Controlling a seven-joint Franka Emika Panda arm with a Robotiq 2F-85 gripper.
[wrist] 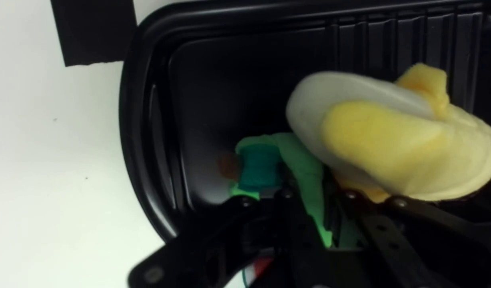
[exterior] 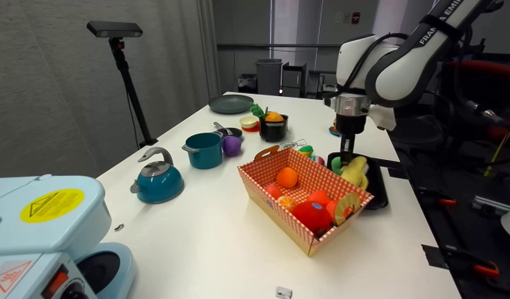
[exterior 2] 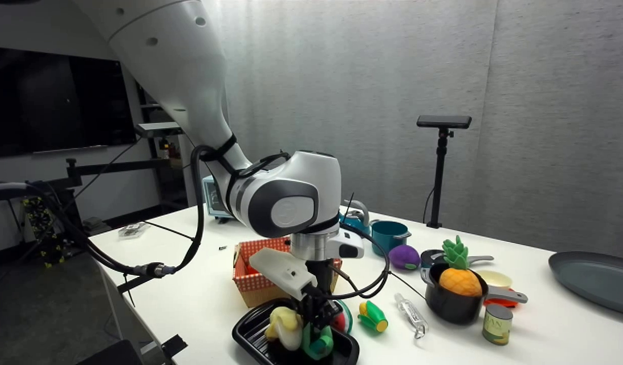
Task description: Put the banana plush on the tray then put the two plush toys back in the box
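Observation:
The black tray (exterior: 379, 193) lies beside the box, and its floor shows in the wrist view (wrist: 237, 88). The pale-yellow banana plush (exterior: 354, 171) rests on the tray; it also shows in the wrist view (wrist: 381, 140). The green plush (exterior 2: 319, 343) is on the tray next to the banana. In the wrist view its green part (wrist: 303, 160) runs between my fingers. My gripper (wrist: 309, 188) is low over the tray, closed on this green plush; its fingertips are partly hidden. The red-and-white checked box (exterior: 275, 214) stands beside the tray, holding orange and red plush toys (exterior: 312, 215).
A watermelon toy (exterior 2: 345, 317) and a corn toy (exterior 2: 373, 317) lie close to the tray. A clear bottle (exterior 2: 412, 314), a black pot (exterior 2: 451, 306) with a pineapple plush, and a can (exterior 2: 497, 324) stand further off. The kettle (exterior: 159, 180) and teal pot (exterior: 204, 151) stand beyond the box.

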